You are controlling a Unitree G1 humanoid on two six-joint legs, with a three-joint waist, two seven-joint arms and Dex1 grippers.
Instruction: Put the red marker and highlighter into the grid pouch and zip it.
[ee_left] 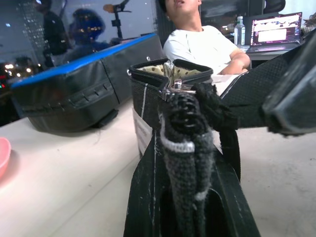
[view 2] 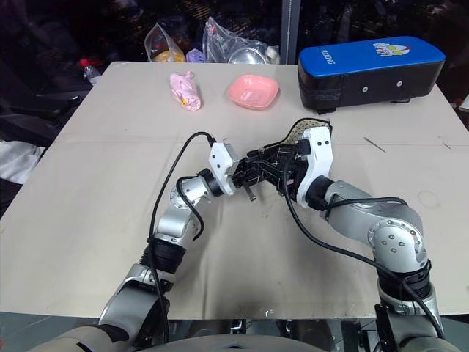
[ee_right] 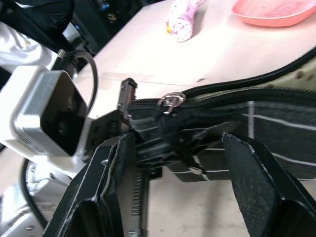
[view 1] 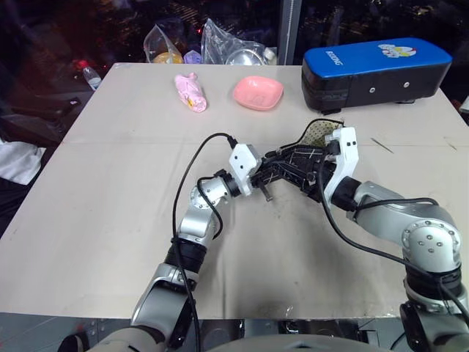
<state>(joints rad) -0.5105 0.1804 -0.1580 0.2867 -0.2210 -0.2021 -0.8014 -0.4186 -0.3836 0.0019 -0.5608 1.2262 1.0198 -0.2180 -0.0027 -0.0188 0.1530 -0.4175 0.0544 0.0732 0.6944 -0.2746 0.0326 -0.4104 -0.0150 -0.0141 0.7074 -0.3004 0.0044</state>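
A: L gripper?
B: Clamped on one end of the grid pouch, held above the table mid-centre.
A: R gripper?
B: Fingers apart, straddling the pouch by the zipper pull; mouth partly open.
A: Beyond?
B: Pink dish, blue-and-black case at far edge.

Both arms crowd over the grid pouch, so most of its body is covered; only some of its dotted lining is in sight, so any contents cannot be told; the person behind the table is cut off by the picture's upper edge; the bags beyond the far edge sit in darkness, contents unclear.
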